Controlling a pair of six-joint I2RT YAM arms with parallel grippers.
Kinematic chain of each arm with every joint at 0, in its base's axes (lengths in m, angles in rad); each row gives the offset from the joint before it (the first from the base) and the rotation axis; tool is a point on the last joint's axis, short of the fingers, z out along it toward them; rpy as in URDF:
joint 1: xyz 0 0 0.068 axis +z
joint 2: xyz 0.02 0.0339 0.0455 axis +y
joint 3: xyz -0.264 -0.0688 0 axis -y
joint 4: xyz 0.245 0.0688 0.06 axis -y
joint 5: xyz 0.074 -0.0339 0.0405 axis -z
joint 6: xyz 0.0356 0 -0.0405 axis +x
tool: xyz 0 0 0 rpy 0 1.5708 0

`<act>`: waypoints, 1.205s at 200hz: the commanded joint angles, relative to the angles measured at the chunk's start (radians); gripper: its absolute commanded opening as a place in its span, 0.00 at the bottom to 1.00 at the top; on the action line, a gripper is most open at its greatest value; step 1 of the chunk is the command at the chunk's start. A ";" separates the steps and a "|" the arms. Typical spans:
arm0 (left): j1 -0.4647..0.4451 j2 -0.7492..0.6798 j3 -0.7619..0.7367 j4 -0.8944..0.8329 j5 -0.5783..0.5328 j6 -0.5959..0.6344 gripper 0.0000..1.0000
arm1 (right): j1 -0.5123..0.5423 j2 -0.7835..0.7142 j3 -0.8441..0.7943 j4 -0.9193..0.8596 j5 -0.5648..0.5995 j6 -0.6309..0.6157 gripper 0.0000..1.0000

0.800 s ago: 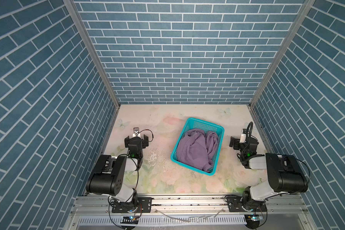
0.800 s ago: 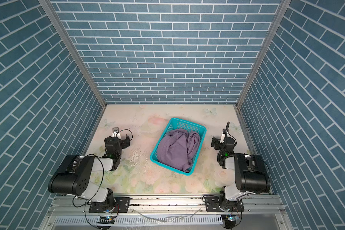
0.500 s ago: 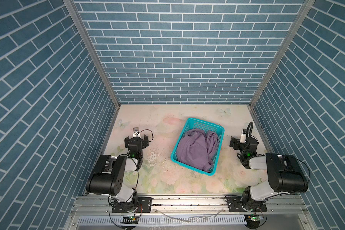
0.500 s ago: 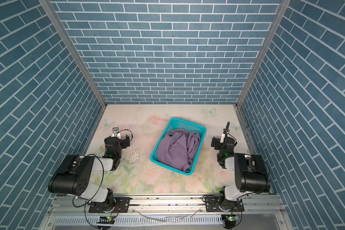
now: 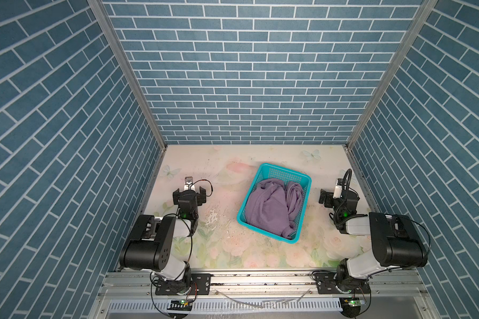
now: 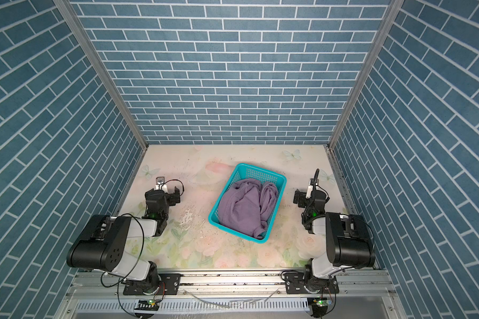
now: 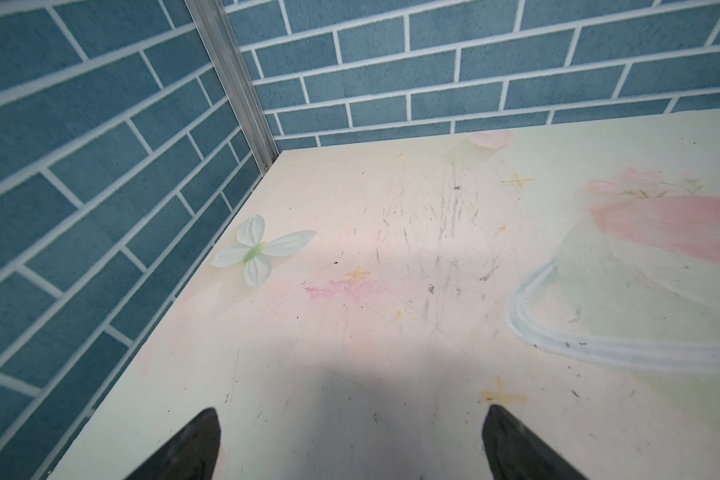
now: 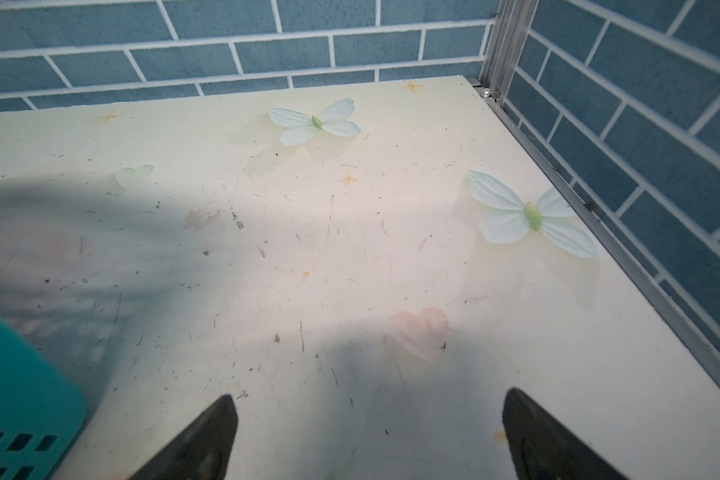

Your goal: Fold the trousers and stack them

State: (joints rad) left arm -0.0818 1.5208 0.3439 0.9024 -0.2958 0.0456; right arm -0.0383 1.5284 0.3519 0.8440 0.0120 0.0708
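Folds of muted-purple cloth fill the teal mesh basket [image 5: 281, 175]: these are the trousers [image 5: 271, 210], bunched in a loose heap. In both top views we cannot tell leg from waistband, and the basket walls hide how deep the heap goes. One end of the cloth is pressed into the near corner, just under the rim. The basket stands at a slant on the flowered bench [image 5: 233, 248], right of the middle, between the two arms.

We see the left tool [image 5: 190, 192] well apart from the basket, low over the bench; it does not touch the surface. Its jaws stand wide apart with nothing between them. The left wrist view gives us only two dark fingertips [image 7: 206, 432], cut off by the frame edge, over scuffed bare bench.

The right tool [image 6: 310, 198] sits near the basket's other side, clear of it. From above we make out the finger on the basket side, while the wrist camera and its cable partly cover the other. In the right wrist view the tips are spread wide over bare bench, gripping nothing, and only a blurred teal corner of the basket shows at the edge.
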 commanded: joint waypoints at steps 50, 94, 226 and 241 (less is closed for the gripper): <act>0.014 0.007 0.021 -0.002 0.008 -0.018 0.99 | -0.008 0.015 0.047 0.012 -0.006 -0.018 0.99; 0.013 0.007 0.024 -0.004 0.011 -0.012 0.99 | -0.007 0.015 0.047 0.011 -0.006 -0.019 0.99; -0.004 -0.268 0.202 -0.567 -0.044 -0.178 0.99 | 0.007 -0.360 0.198 -0.594 0.079 0.122 0.99; -0.004 -0.366 0.177 -0.581 -0.057 -0.298 0.99 | 0.037 -0.425 0.210 -0.687 0.137 0.169 0.99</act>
State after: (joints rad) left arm -0.0834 1.2652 0.5491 0.4820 -0.3187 -0.0658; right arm -0.0349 1.1881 0.5117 0.4160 0.0795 0.1429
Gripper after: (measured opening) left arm 0.994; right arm 0.992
